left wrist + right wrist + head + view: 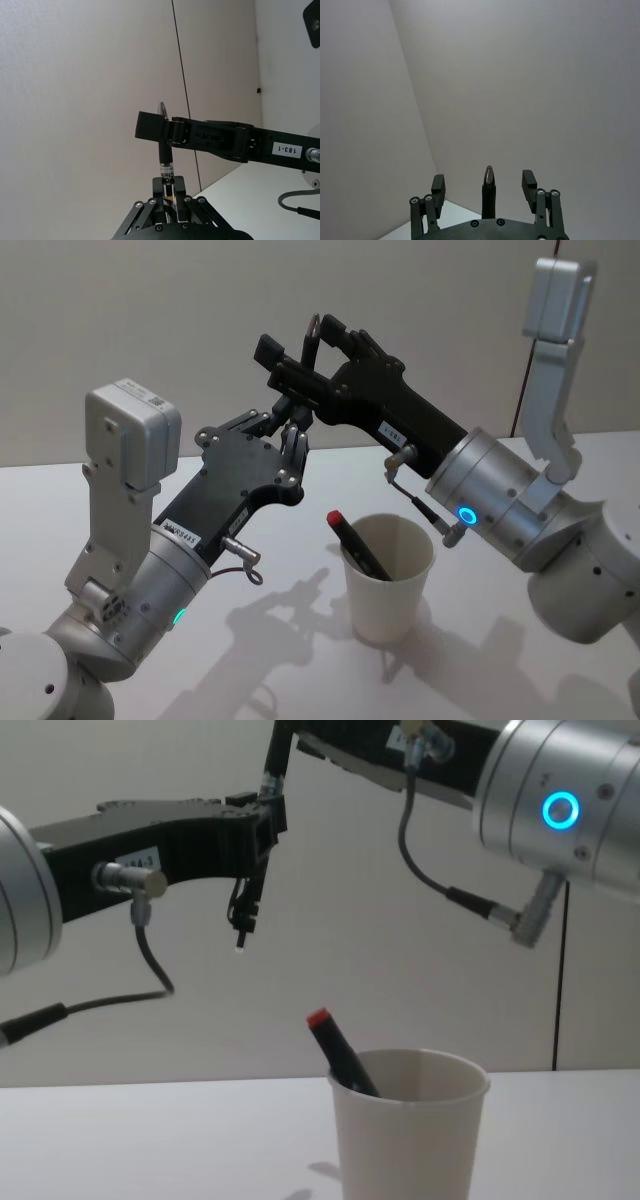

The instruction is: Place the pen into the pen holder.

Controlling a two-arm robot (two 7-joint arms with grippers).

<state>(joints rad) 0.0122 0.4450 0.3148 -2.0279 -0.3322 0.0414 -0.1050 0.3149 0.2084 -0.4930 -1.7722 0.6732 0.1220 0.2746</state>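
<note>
Black and slim, the pen (165, 165) stands upright in mid-air above the table, its lower barrel pinched in the left gripper (168, 192) and its top between the right gripper's (312, 348) spread jaws, which do not look closed on it; this reads as a handover. The cup (388, 577) waits below, well apart, already holding a red-capped marker (356, 542) leaning on its rim. The table (120, 490) is plain white, against bare pale walls.
</note>
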